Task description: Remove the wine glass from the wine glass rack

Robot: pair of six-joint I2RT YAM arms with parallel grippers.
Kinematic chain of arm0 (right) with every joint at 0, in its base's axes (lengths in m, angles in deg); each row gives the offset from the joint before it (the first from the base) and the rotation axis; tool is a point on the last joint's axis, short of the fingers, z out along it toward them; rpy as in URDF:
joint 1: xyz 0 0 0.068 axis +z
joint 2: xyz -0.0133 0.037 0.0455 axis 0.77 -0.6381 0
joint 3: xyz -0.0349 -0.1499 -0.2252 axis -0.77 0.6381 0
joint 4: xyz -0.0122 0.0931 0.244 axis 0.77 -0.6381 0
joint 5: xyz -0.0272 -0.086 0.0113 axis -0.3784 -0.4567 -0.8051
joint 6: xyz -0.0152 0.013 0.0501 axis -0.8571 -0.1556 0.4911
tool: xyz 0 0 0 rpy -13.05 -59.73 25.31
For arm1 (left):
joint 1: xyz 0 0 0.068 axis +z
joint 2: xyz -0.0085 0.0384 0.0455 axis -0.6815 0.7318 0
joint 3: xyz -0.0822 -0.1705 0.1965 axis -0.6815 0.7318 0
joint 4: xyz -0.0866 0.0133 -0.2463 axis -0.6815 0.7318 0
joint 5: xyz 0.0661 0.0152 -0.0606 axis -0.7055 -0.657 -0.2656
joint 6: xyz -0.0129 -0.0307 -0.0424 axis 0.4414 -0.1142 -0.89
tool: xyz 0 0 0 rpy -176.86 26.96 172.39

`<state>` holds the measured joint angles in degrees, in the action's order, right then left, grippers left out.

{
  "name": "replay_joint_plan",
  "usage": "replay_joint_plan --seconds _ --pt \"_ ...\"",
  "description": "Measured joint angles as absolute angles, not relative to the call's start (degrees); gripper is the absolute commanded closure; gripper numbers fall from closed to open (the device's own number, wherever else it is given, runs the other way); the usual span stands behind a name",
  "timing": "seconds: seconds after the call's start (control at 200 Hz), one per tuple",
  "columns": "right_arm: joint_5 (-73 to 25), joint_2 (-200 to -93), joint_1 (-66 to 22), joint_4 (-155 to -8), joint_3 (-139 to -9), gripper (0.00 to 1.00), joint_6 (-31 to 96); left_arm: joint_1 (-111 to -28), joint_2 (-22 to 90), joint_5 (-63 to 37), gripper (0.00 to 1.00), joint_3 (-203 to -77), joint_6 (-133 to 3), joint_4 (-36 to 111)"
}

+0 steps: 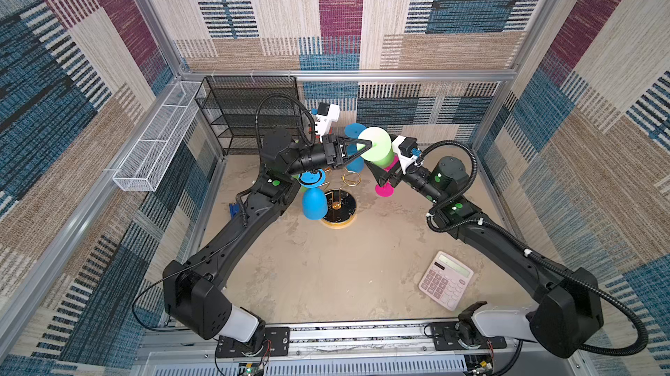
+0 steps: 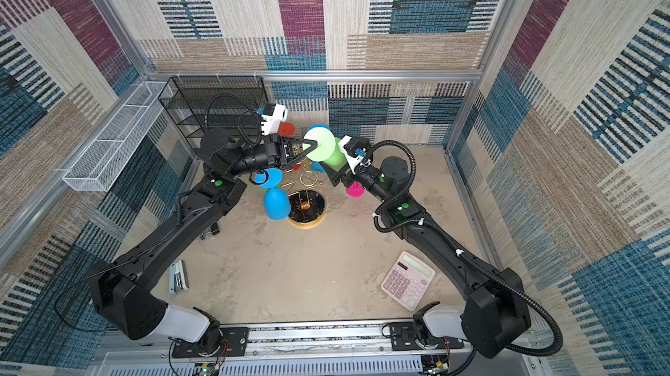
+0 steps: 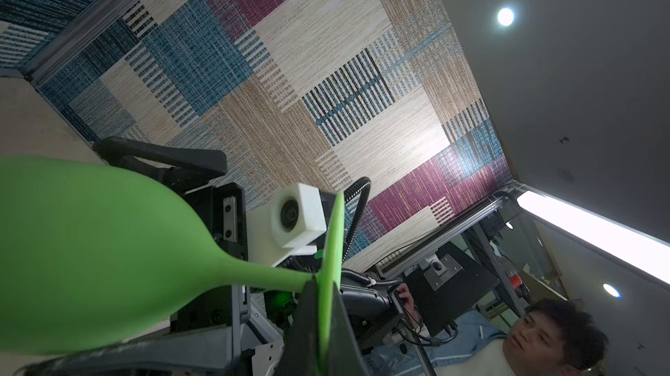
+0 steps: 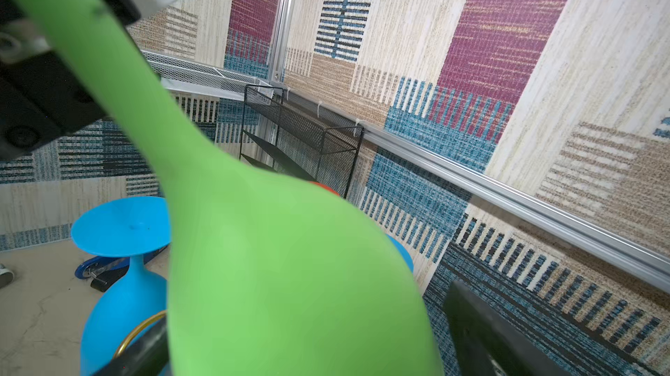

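Green wine glass [image 1: 379, 151] is held upside down above the wine glass rack [image 1: 340, 208], over the gold loops on the rack's far side. Its pale foot is turned up toward the camera in both top views. The left gripper [image 1: 369, 145] is clenched on that foot, its fingers [image 3: 308, 323] pinching the thin disc from both faces. The right gripper [image 4: 306, 305] is spread wide around the glass's bowl, with one finger just beside the green wall; whether it touches cannot be told. A blue wine glass [image 1: 313, 203] hangs bowl-down at the rack's near-left side, and a pink wine glass [image 1: 384, 189] shows at the rack's right. A black mesh shelf [image 1: 250, 113] stands behind and left of the rack. A pink calculator [image 1: 446, 280] lies well apart to the rack's near right.
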<state>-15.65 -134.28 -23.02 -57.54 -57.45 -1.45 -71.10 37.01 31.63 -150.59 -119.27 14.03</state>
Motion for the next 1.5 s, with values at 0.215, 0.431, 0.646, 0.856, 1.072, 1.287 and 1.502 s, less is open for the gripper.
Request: replay_joint_plan --seconds 0.215,0.431,0.646,0.856,1.072,1.287,1.502 --pt "-16.00 -135.35 -22.67 -57.27 -58.11 0.00 -1.38 -71.10 37.01 31.78 1.00 -150.37 -120.47 13.77" --pt "-16.17 -135.35 -22.56 -57.25 -58.11 0.04 -0.88 -71.06 37.01 31.78 1.00 -150.06 -121.52 12.59" --pt "-16.45 -134.96 -21.80 -57.84 -58.11 0.12 -0.60 -70.84 37.01 31.78 1.00 -149.80 -121.79 11.43" --pt "-17.26 -134.54 -21.12 -60.49 -58.55 0.20 -0.86 -70.64 37.52 31.83 0.91 -149.76 -122.16 10.99" --pt "-17.88 -133.08 -20.53 -66.06 -60.07 0.30 -0.79 -70.03 37.87 31.91 0.80 -150.06 -122.16 10.01" --pt "-18.25 -130.63 -20.20 -70.72 -60.42 0.38 0.19 -69.46 38.17 32.00 0.69 -150.17 -122.14 8.96" --pt "-18.73 -129.26 -20.16 -74.76 -61.32 0.45 2.62 -68.65 38.17 31.91 0.58 -150.26 -122.07 8.08"
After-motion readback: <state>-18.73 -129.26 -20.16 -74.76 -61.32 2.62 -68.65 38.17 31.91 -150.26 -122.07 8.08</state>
